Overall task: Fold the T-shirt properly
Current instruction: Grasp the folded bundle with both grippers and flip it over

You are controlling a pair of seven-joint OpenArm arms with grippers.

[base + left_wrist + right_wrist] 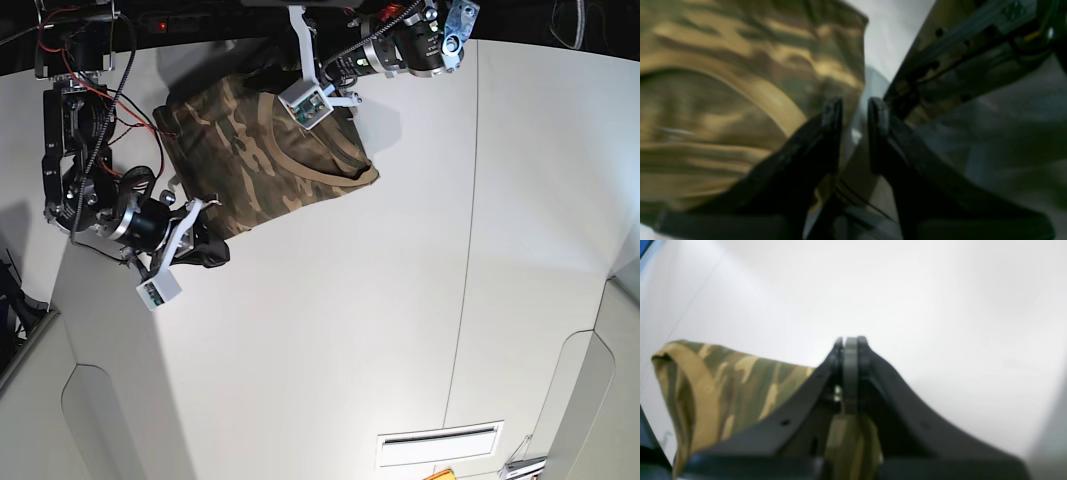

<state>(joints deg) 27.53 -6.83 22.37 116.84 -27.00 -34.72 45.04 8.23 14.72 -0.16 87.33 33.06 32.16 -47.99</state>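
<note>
Right, going left to right in the base view: my right pincer (212, 252) sits at the near-left corner of the T-shirt (235, 165), jaws pressed together with camo cloth (740, 380) bunched at their base; a real pinch I can't confirm. Shirt lies at the far-left of the white table (400, 300). My left pincer (855, 106) hovers by the collar (773, 96), jaws slightly apart, holding nothing. Cloth looks light, limp, droopy; best taken at hems and shoulder seams, both corners together.
</note>
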